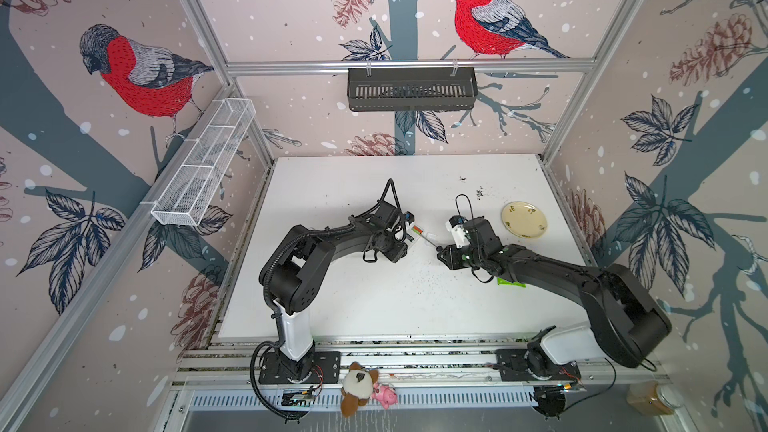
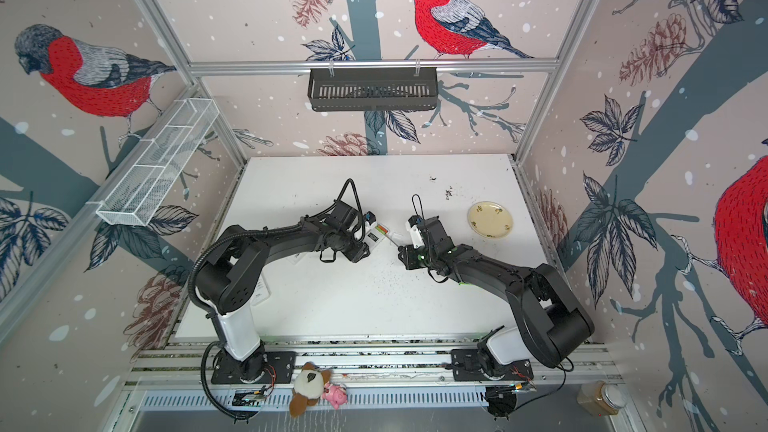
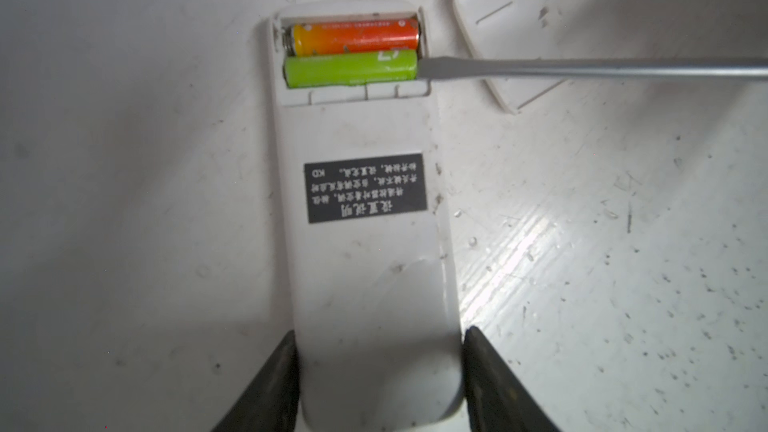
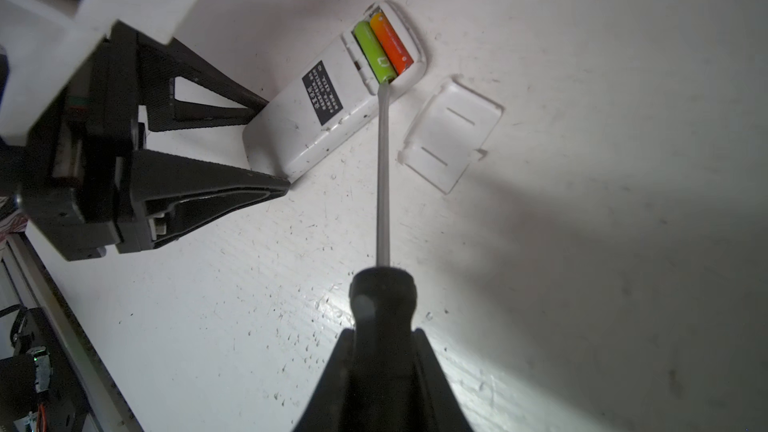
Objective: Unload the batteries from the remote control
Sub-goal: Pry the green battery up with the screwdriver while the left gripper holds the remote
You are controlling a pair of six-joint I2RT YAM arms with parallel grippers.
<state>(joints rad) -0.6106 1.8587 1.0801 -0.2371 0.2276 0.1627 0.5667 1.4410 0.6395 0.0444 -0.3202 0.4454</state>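
The white remote control (image 3: pixel 365 268) lies back up on the table, its battery bay uncovered. Two batteries sit side by side in the bay, one orange-red (image 3: pixel 357 37) and one lime green (image 3: pixel 349 70). My left gripper (image 3: pixel 380 338) is shut on the remote's other end, one finger on each long side. My right gripper (image 4: pixel 382 334) is shut on the black handle of a screwdriver (image 4: pixel 383 160). The flat tip of its steel shaft touches the end of the green battery (image 4: pixel 372 49) at the bay's edge. In both top views the two grippers face each other mid-table (image 1: pixel 442 253).
The remote's loose white cover (image 4: pixel 451 135) lies on the table right beside the bay end. A pale yellow plate (image 1: pixel 524 220) stands at the right, behind my right arm. A small green item (image 1: pixel 509 282) shows under that arm. Dark specks dot the white table (image 2: pixel 374 297).
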